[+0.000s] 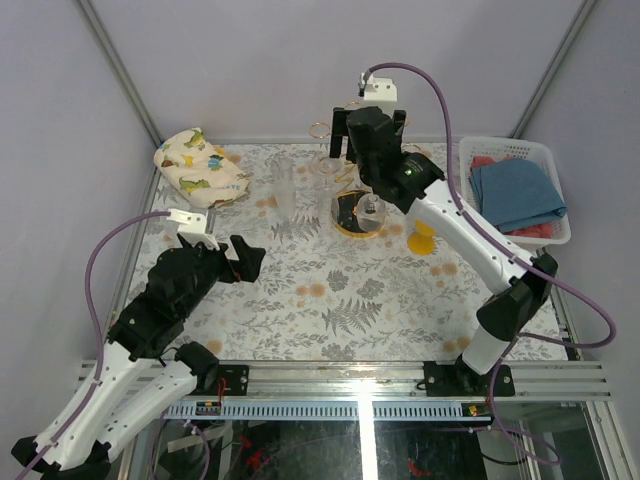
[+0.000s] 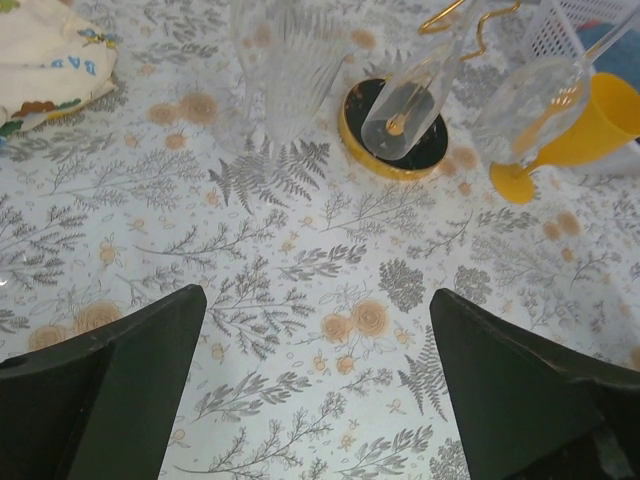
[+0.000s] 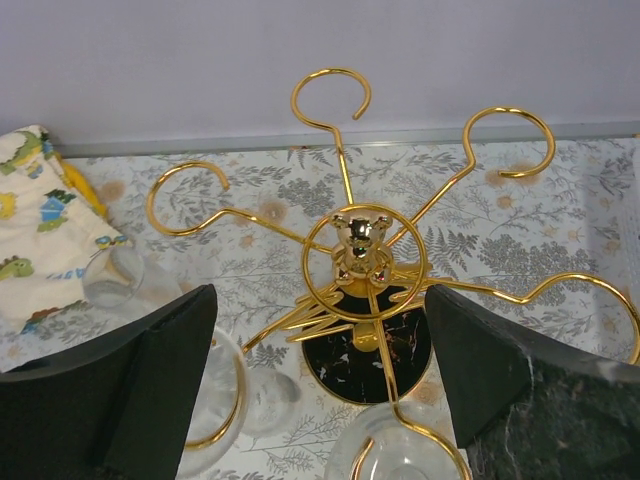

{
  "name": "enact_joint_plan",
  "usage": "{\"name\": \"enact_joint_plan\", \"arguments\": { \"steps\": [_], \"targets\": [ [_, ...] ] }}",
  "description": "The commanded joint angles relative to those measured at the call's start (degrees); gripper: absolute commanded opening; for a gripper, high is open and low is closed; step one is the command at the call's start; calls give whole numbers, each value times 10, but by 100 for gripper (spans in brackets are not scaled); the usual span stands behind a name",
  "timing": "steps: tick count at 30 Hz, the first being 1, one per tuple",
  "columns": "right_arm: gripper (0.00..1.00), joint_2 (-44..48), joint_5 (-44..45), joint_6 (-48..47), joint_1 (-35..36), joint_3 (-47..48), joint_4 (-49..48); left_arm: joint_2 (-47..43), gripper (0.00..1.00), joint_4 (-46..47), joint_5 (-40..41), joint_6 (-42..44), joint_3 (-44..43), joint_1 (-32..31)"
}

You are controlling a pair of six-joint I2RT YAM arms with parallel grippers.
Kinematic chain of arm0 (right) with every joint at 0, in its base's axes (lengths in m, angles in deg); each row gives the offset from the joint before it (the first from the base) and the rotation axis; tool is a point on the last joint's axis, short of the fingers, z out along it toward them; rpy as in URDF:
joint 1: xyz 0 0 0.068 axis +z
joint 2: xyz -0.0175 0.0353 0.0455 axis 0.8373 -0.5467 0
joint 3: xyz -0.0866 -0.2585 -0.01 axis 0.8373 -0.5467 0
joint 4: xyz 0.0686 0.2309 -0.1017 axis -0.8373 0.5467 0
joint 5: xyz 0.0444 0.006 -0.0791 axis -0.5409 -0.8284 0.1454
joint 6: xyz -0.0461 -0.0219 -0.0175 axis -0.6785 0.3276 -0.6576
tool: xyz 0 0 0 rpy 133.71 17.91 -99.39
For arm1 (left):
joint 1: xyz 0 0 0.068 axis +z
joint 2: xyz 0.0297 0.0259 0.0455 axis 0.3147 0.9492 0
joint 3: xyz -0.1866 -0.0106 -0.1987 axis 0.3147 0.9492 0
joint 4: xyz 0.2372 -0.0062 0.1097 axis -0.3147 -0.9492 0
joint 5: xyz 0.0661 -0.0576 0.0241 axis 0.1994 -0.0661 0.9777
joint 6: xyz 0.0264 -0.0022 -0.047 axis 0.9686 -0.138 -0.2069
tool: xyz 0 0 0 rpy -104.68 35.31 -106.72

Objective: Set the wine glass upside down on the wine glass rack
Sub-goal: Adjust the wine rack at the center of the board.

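Wine glass rack [image 3: 365, 245] stands upright directly beneath the wide-open, empty right gripper [image 3: 318, 305], while the open left gripper [image 2: 318, 300] sits well apart.

A dinosaur-print cloth [image 1: 200, 165], yellow cup [image 1: 423, 240] and white basket [image 1: 500, 143] sit apart.

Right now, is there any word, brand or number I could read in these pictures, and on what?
None can be read.
The dinosaur-print cloth shows pictures and blue lettering, too unclear to read.
The wine glass rack and white basket show no lettering.
A small part on the front rail is too small to tell.
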Motion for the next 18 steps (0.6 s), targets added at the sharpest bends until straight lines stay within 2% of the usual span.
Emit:
{"name": "enact_joint_plan", "arguments": {
  "steps": [1, 8, 18],
  "targets": [
    [91, -19, 76, 19, -12, 34, -48, -10, 95, -9, 6, 9, 12, 2],
    [83, -52, 103, 26, -23, 42, -77, -12, 94, -8, -8, 5, 19, 2],
    [62, -92, 110, 9, -27, 63, -105, -27, 94, -8, 9, 1, 24, 2]
  ]
}}
